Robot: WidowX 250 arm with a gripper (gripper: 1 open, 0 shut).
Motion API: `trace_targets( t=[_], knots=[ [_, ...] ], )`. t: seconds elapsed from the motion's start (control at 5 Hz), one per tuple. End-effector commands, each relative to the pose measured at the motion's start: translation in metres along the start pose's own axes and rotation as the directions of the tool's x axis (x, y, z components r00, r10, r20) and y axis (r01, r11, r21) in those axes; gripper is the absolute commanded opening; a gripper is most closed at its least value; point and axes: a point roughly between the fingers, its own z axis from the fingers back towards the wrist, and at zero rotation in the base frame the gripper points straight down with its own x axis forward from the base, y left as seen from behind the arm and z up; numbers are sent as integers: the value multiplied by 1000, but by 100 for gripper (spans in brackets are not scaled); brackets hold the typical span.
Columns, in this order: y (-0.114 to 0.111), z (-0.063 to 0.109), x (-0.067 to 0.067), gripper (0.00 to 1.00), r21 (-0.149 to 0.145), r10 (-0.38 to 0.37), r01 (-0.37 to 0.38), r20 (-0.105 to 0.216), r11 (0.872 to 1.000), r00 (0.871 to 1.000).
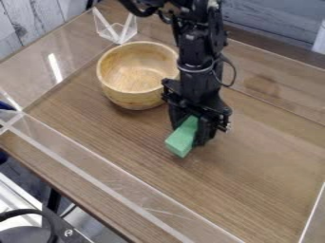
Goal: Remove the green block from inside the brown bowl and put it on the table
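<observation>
Green block (183,139) sits clamped in the gripper (193,125) beside the empty brown bowl (136,73).

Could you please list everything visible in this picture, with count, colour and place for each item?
green block: one, bright green, held tilted between the gripper's fingers, lower end at or just above the tabletop, right of the bowl.
brown bowl: one, light tan wood, empty, on the table to the upper left of the block.
clear plastic piece: one, transparent, folded, behind the bowl near the far edge.
table: one, brown wood grain, fills most of the view.
clear plastic walls: transparent, along the table's edges.
black cable: dark loop at the lower left corner, below the table edge.
gripper: one, black, pointing down, shut on the green block.
</observation>
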Motion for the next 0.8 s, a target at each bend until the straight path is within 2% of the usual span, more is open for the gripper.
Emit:
trace_targets(
  t=[0.0, 0.6],
  knots=[
    [-2, 13, 14, 0, 8, -21, 21, 68, 1000, 997],
    [-2, 4, 18, 0, -1, -29, 29, 57, 1000, 998]
  ],
)
